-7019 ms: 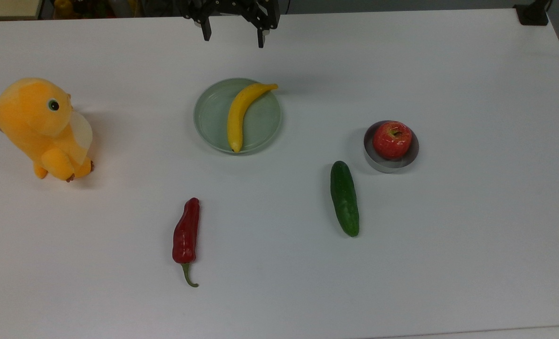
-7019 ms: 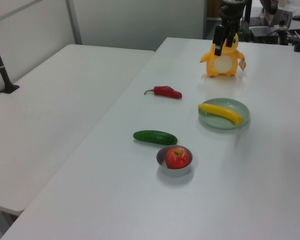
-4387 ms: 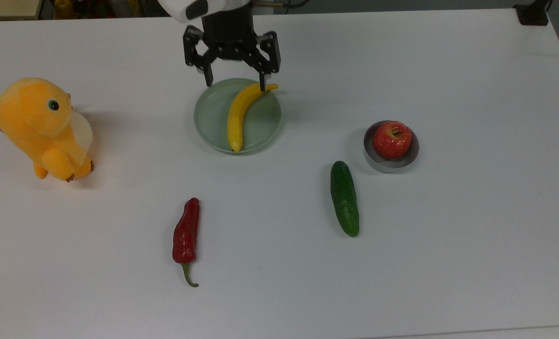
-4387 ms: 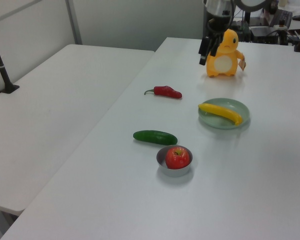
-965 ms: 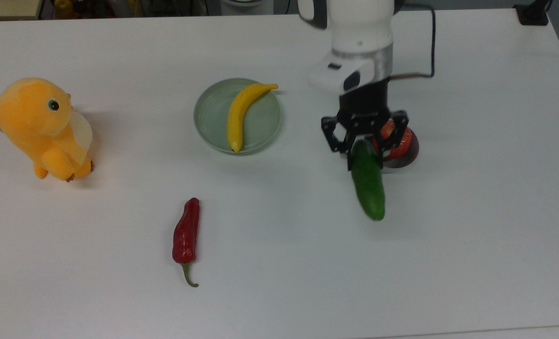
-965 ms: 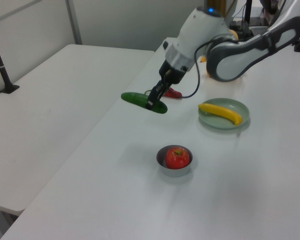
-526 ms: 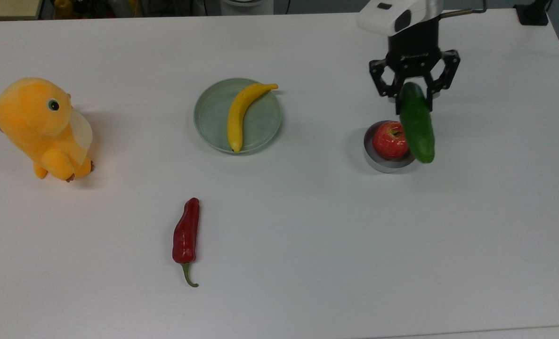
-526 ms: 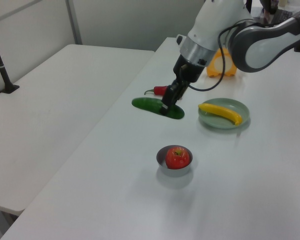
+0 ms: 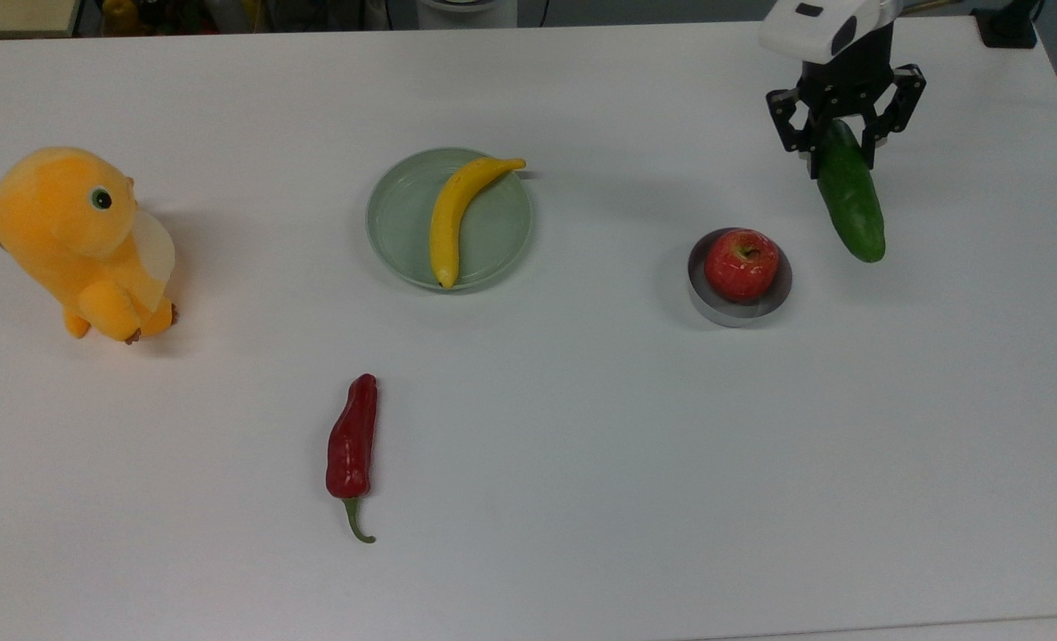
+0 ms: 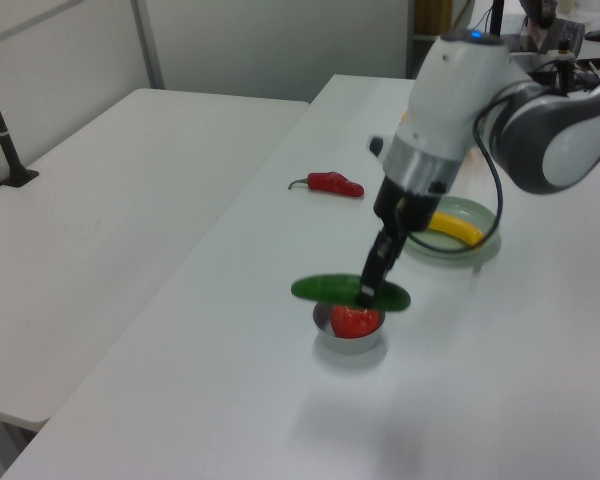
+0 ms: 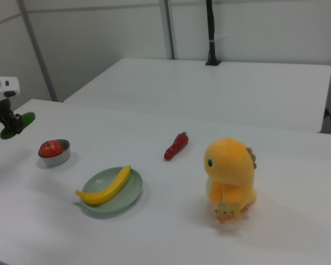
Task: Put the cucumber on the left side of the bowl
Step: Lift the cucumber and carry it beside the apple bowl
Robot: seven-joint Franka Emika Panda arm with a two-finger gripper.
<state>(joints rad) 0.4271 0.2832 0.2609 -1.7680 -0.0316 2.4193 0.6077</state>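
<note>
1. Gripper (image 9: pixel 841 153) clamps cucumber (image 9: pixel 851 203) near its middle, airborne.
2. Since half a second ago it crossed the bowl (image 9: pixel 738 307), now on the top view's right.
3. Lowering to counter (image 9: pixel 581 463) remains.

My arm reaches in from the far edge at the top view's right, wrist pointing down at a slant. The claw (image 9: pixel 845 147) hangs above the desk (image 9: pixel 581 445), fingers clamped on the cucumber (image 9: pixel 851 198).
</note>
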